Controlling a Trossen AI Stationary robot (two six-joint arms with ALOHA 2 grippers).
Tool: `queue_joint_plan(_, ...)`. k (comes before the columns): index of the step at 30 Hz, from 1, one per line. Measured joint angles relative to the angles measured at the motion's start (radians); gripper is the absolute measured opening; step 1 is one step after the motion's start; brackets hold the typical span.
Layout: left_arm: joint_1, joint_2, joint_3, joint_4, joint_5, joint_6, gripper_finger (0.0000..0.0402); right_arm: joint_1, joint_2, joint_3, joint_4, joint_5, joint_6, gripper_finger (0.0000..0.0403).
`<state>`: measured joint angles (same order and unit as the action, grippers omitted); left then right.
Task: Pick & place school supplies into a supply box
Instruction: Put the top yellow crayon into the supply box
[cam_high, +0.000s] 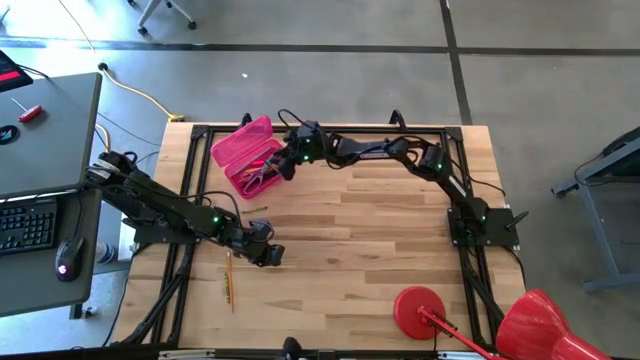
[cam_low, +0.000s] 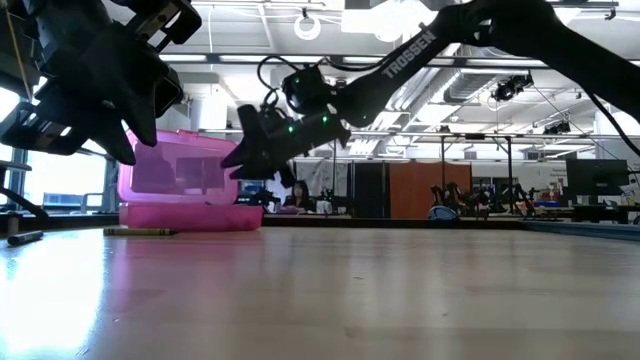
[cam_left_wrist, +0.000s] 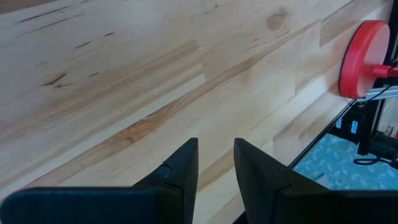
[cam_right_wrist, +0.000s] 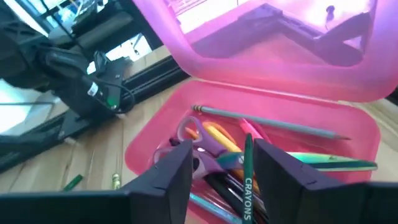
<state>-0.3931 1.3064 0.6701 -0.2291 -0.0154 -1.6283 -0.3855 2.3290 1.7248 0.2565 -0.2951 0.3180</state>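
Note:
The pink supply box (cam_high: 240, 150) stands at the table's far left with its lid (cam_right_wrist: 280, 43) raised. Inside lie purple-handled scissors (cam_right_wrist: 200, 142), a grey pencil (cam_right_wrist: 267, 122), a green crayon (cam_right_wrist: 247, 177) and other pens. My right gripper (cam_right_wrist: 224, 171) hovers open just above the box's contents, and the green crayon shows below the gap between its fingers. It also shows at the box's near-right side in the low view (cam_low: 255, 150). My left gripper (cam_left_wrist: 216, 168) is open over bare wood near the table's left middle (cam_high: 265, 250). An orange pencil (cam_high: 228, 278) lies flat on the table near it.
A red round disc with a handle (cam_high: 420, 305) sits at the near right. Small loose supplies (cam_right_wrist: 73, 182) lie on the wood beside the box. A black frame (cam_high: 330, 128) runs along the table's edges. Open wood fills the middle of the table.

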Motion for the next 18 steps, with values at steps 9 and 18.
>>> queue_joint_plan(9,0.000,-0.005,0.000,0.010,0.067,0.029,0.0134,0.030,-0.025,0.000,-0.060,-0.077,-0.079,0.0138)
queue_joint_plan(18,0.000,-0.005,0.000,-0.006,-0.080,0.160,0.0134,0.111,-0.025,0.000,-0.149,-0.119,-0.275,0.0138)
